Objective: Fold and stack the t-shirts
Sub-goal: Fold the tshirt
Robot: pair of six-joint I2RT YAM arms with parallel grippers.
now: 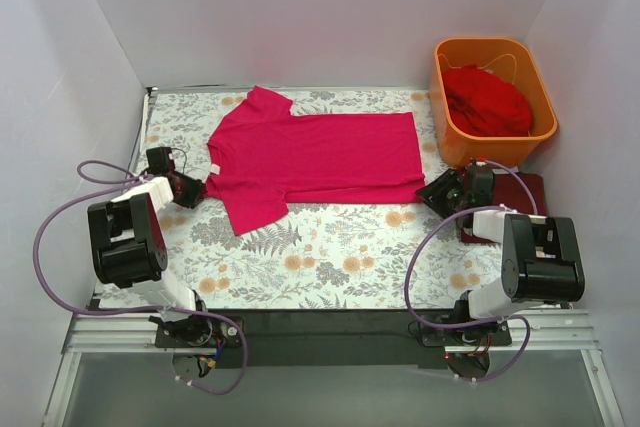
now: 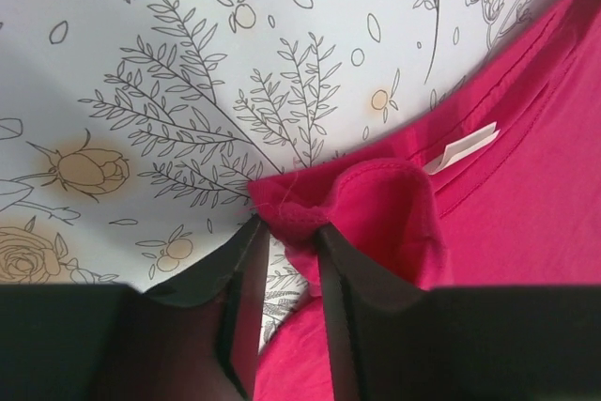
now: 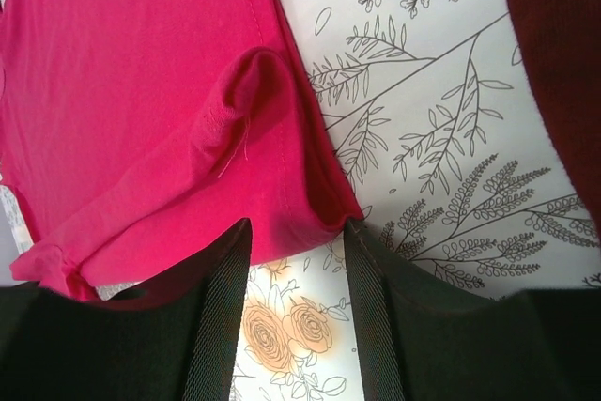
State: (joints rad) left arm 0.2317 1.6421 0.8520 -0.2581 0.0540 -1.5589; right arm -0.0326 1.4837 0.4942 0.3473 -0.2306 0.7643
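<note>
A magenta-pink t-shirt [image 1: 320, 152] lies spread flat on the floral cloth, collar to the left. My left gripper [image 1: 200, 190] is at the collar side; in the left wrist view its fingertips [image 2: 289, 227] pinch a bunched fold of the pink fabric [image 2: 376, 194] beside the white label [image 2: 460, 146]. My right gripper [image 1: 425, 192] is at the shirt's bottom hem. Its jaws [image 3: 296, 227] stand apart, with the hem corner [image 3: 310, 204] lying between the tips. A dark maroon t-shirt [image 1: 525, 192] lies at the right under the right arm. A scarlet t-shirt [image 1: 487, 99] sits crumpled in the tub.
The orange plastic tub [image 1: 545, 122] stands at the back right corner. The grey floral-print cloth [image 1: 330, 247] covers the table. White walls close in the left, back and right sides. The maroon fabric [image 3: 554, 63] shows at the right edge of the right wrist view.
</note>
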